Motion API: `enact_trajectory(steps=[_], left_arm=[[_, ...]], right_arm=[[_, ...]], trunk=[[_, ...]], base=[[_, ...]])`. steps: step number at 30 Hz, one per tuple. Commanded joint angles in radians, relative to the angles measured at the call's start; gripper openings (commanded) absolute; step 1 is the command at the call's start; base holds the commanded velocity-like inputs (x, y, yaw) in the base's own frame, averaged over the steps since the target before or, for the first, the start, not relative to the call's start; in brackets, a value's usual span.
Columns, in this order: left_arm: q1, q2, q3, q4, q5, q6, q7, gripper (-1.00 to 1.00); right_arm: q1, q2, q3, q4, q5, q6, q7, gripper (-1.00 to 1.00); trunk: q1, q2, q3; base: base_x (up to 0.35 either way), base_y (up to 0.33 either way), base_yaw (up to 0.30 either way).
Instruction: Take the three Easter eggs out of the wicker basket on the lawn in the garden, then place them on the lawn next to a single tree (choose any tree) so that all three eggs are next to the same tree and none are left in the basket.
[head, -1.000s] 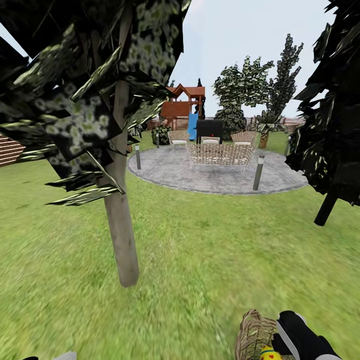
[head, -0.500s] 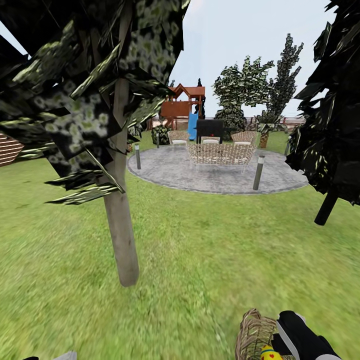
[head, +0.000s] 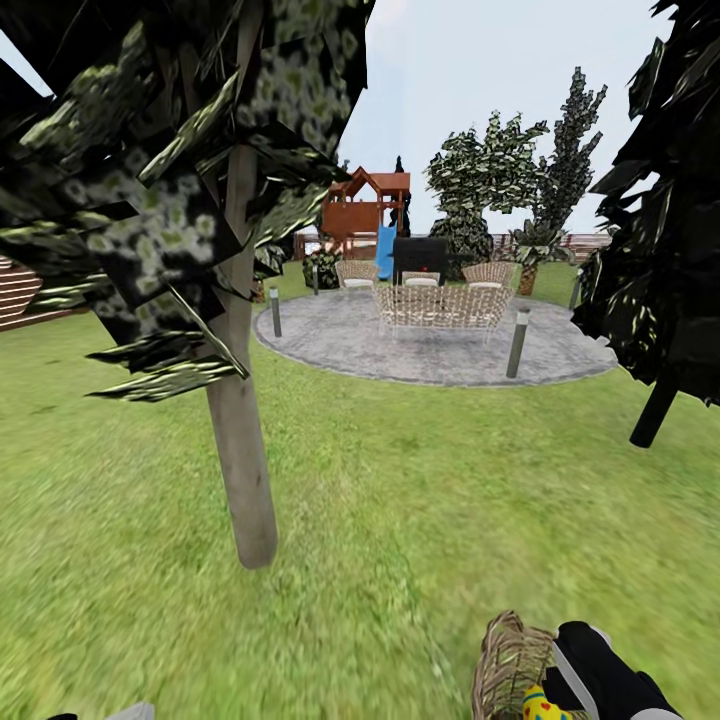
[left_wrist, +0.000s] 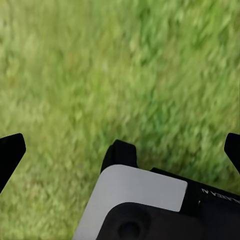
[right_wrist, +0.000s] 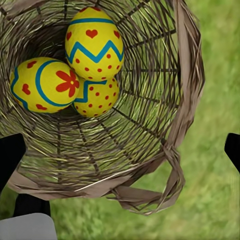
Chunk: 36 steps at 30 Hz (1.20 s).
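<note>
Three yellow Easter eggs with blue zigzags and red dots lie together inside the wicker basket (right_wrist: 165, 125): one (right_wrist: 95, 42), one (right_wrist: 42, 85) and one (right_wrist: 97, 95). My right gripper (right_wrist: 120, 152) hangs open right above the basket's rim, a dark fingertip at each side. In the head view the basket (head: 505, 660) stands on the lawn (head: 420, 520) at the bottom edge, an egg (head: 540, 705) peeking out beside my right arm (head: 600, 680). The pale-trunked tree (head: 240, 450) rises to the basket's front left. My left gripper (left_wrist: 120, 150) is open over bare grass.
A round grey paved patio (head: 440, 350) with woven chairs, a black grill and short bollards lies ahead. A dark-leaved tree with a thin trunk (head: 655, 410) stands at the right. Beyond are a wooden playset (head: 365, 210), more trees and a fence.
The whole head view has shifted slightly, so the camera has moved a little. The basket, the eggs and both grippers keep their places.
</note>
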Motion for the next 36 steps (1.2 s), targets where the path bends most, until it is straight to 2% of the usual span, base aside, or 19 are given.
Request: enact_trajectory(steps=[1,8,28,36], left_arm=[[0.0,0.0,0.003,-0.001,-0.001,0.005,-0.003,1.0],[0.0,-0.001,0.003,-0.002,0.0,0.005,-0.004,1.0],[0.0,-0.001,0.003,-0.004,0.001,0.005,-0.005,1.0],[0.0,-0.001,0.003,-0.003,-0.001,0.005,-0.004,1.0]], right_arm=[[0.0,0.0,0.003,-0.001,-0.001,0.005,-0.002,1.0],[0.0,0.001,0.003,0.0,-0.002,0.005,-0.002,1.0],[0.0,0.001,0.003,0.001,-0.002,0.005,-0.001,1.0],[0.0,0.001,0.003,0.001,-0.002,0.005,-0.001,1.0]], trunk=[[0.004,-0.008,-0.004],[0.004,-0.008,-0.004],[0.004,-0.008,-0.004],[0.004,-0.008,-0.004]], base=[[0.0,0.0,0.0],[0.031,0.0,0.0],[0.313,0.0,0.0],[0.14,0.0,0.0]])
